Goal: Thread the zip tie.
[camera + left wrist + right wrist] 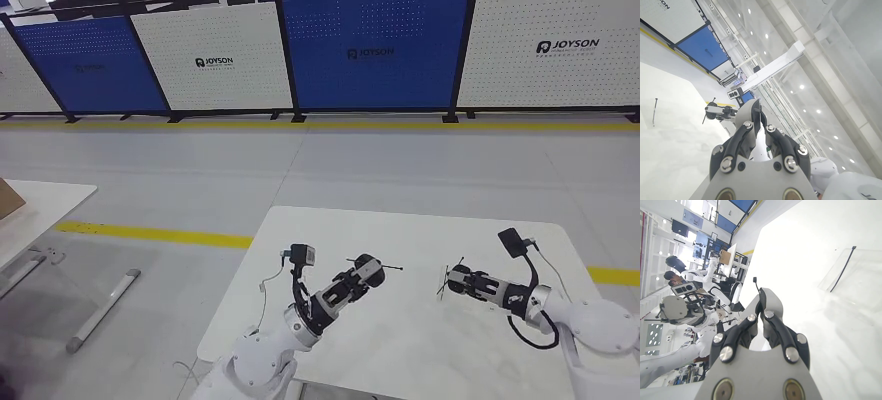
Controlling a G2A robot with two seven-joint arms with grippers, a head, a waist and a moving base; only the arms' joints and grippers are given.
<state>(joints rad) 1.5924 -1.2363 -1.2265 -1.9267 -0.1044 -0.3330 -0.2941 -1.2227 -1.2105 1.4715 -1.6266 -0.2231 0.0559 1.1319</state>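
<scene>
Top view has the zip tie (pixel 443 282) pinched in the right gripper (pixel 458 279) above the white table (pixel 420 340), its strap lying across the fingertips so that an end sticks out on either side. In the right wrist view the same zip tie (pixel 756 286) pokes its square head out past the closed pads of the right gripper (pixel 761 295). The left gripper (pixel 368 269) is clamped on a second zip tie (pixel 388 267). In the left wrist view, the left gripper (pixel 758 108) has its pads pressed together on a thin black stub.

What the coming move turns on is how the two straps lie. The second zip tie runs roughly along the line between the grippers, its free end pointing at the right one, while the zip tie lies across that line. The two are well apart, with bare table under the gap. Threading likely calls for closing that gap and lining the free end up with the head's slot. Whether that free end is a tail or a head is too small to tell.

A spare zip tie (pixel 843 268) lies flat on a clear tray (pixel 863 285) on the table, apart from both grippers
</scene>
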